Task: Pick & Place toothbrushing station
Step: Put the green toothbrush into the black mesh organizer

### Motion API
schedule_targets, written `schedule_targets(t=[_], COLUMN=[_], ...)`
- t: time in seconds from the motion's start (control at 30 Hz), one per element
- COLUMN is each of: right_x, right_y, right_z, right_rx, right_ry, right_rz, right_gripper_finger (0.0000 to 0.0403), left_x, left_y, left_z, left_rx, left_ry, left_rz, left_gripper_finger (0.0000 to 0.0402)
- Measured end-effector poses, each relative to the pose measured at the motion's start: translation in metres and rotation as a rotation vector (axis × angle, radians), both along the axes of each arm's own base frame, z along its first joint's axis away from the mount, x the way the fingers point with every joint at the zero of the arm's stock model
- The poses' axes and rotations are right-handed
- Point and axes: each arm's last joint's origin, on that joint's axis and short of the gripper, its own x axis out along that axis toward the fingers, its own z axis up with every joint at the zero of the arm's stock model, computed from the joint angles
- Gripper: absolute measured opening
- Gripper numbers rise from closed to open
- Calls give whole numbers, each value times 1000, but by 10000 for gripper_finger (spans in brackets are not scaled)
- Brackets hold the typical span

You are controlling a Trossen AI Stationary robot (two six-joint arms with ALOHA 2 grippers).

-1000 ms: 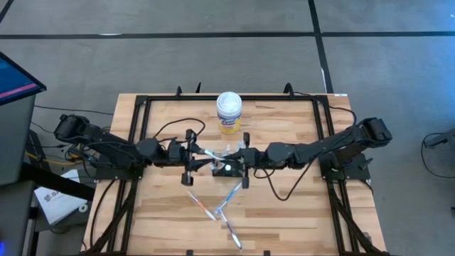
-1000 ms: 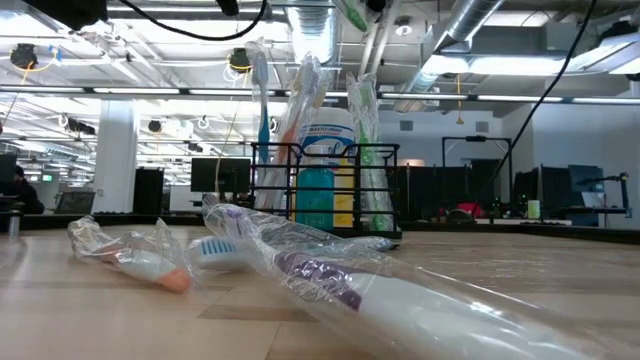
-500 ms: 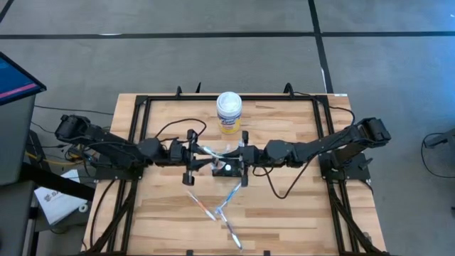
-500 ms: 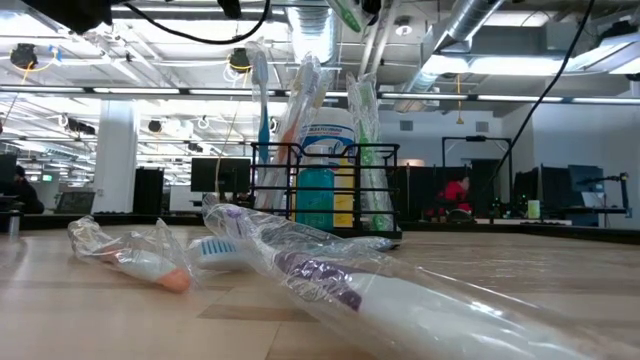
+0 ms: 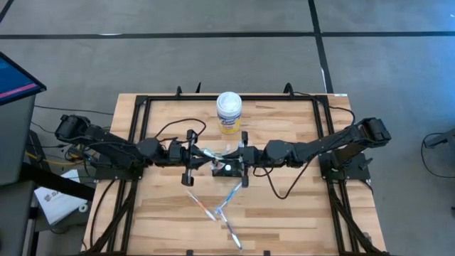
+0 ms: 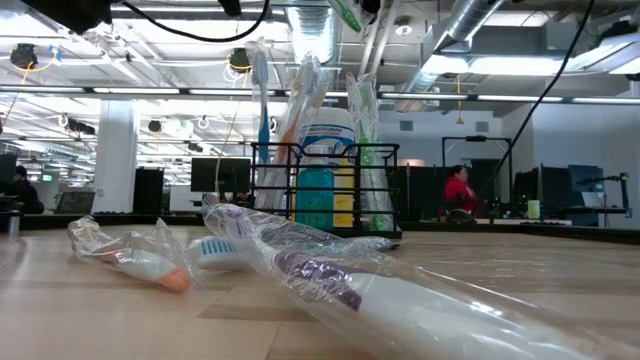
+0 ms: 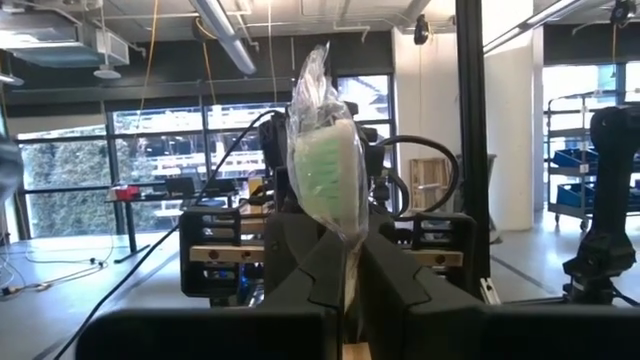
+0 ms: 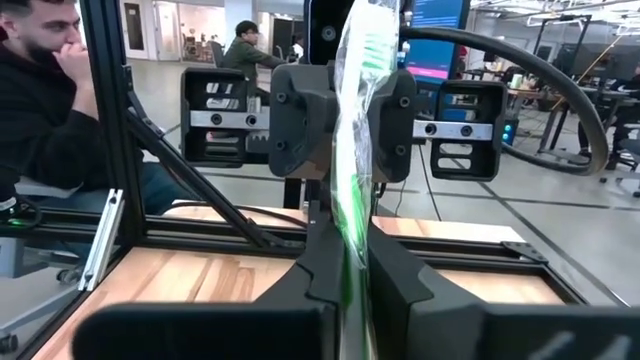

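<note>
The toothbrushing station is standing at the table's middle, directly between the two grippers, which are facing each other across it. The left gripper is pinching a wrapped green toothbrush, its long axis roughly level. The right gripper is likewise closed on the same wrapped toothbrush. The right gripper is nearer the holder.

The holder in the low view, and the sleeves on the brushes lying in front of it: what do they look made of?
The holder looks like thin black metal wire, probably coated: slim dark bars you can see through. The sleeves on the loose toothbrushes look like clear, glossy plastic film, crinkled and catching highlights. Both sit on a table that looks like pale wood with visible grain.
</note>
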Motion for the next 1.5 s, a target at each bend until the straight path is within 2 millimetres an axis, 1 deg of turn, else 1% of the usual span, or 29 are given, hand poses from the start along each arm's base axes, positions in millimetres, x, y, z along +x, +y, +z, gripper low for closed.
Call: schedule_targets(t=[0.13,0.3,0.57,0.7,0.87,0.97,1.13,1.4,1.5], right_x=[0,0,-1,-3,-3,-3,-3,-6,-6], right_y=[-2,-2,-5,-5,-8,-10,-11,-12,-12], right_z=[-2,-12,-19,-20,-23,-23,-25,-34,-35], right_rx=[-6,-20,7,5,29,42,44,63,67], right_ry=[32,114,195,211,240,244,267,364,372], right_rz=[-5,-10,-23,-24,-37,-41,-49,-60,-62], right_gripper_finger=[30,46,51,51,51,51,52,52,52], left_x=[0,-1,-8,-14,-25,-31,-37,-50,-55], left_y=[0,1,6,11,14,14,16,19,20], left_z=[-1,2,6,8,13,18,20,27,29], left_rx=[3,-4,1,-30,-29,-49,-46,-49,-47], left_ry=[9,-16,32,80,130,118,147,138,150], left_rz=[2,17,42,44,47,41,43,50,50], left_gripper_finger=[5,5,4,4,5,5,4,3,3])
